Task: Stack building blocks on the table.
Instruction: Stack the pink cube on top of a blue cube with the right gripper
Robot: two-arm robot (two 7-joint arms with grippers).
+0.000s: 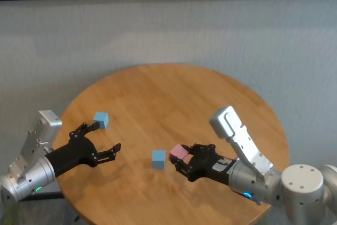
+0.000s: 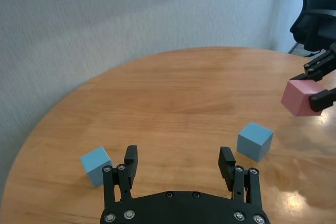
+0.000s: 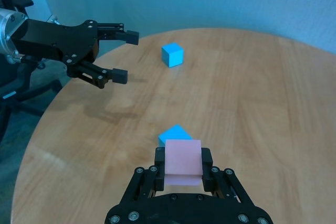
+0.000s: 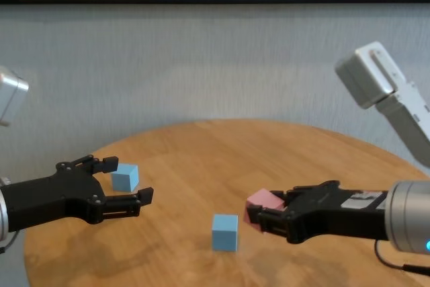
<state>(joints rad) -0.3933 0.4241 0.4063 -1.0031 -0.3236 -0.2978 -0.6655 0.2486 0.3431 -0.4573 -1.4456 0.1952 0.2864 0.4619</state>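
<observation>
Right gripper (image 3: 183, 167) pinched the pink block (image 3: 183, 162) by opposite flat faces just beside the nearer blue block (image 1: 158, 158) on the table (image 1: 179, 93), looking light, rigid, matte, easy to grip square; left gripper (image 1: 102, 139) spread by the far blue block (image 1: 101, 119).

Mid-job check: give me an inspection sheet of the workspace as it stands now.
Surface: round wood table, bare apart from the blocks.
Job's things: pink block held off the table; near blue block and far blue block stand apart, nothing stacked.
Clutter: nothing seen.
Grippers: right gripper shut on pink block, beside near blue block; left gripper open, empty, next to far blue block.
Cables: dark cable at the right arm.
Surroundings: grey wall; dark chair beyond the table.
</observation>
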